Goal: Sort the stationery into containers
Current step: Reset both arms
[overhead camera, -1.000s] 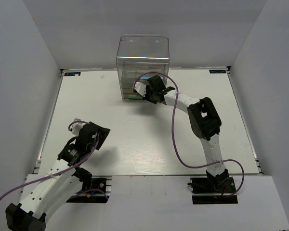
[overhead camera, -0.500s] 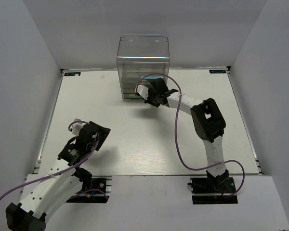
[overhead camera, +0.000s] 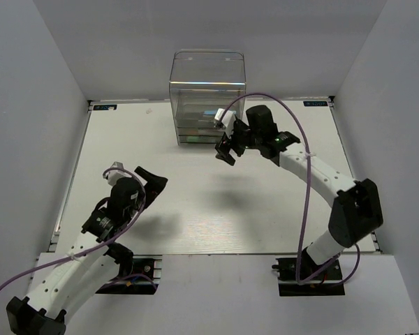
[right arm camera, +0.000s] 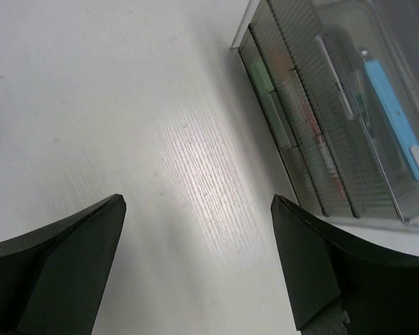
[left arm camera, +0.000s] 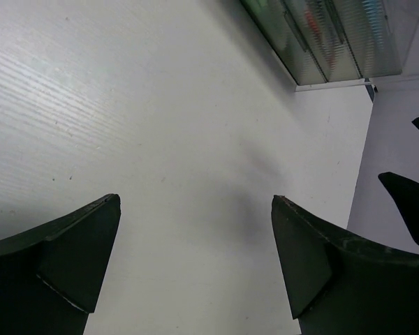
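The containers (overhead camera: 207, 98), a tall clear box of stacked drawers, stand at the table's far edge with all drawers pushed in. Through their fronts (right arm camera: 335, 139) the right wrist view shows the stationery: a light blue stick (right arm camera: 398, 125), a pale green one (right arm camera: 262, 80) and a red pen (right arm camera: 322, 150). My right gripper (overhead camera: 225, 148) (right arm camera: 199, 201) hovers just in front of the box's right side, open and empty. Over the near left of the table, far from the box, my left gripper (overhead camera: 152, 180) (left arm camera: 195, 202) is open with only bare table between its fingers.
White walls (overhead camera: 49, 105) enclose the table on the left, back and right. The right arm's purple cable (overhead camera: 304, 202) loops over the right half of the table. The box's corner (left arm camera: 321, 35) shows at the left wrist view's upper right.
The right gripper let go at the drawer front, opened wide and drew up and back from the box as its arm swung out. The left gripper opened wider and shifted slightly.
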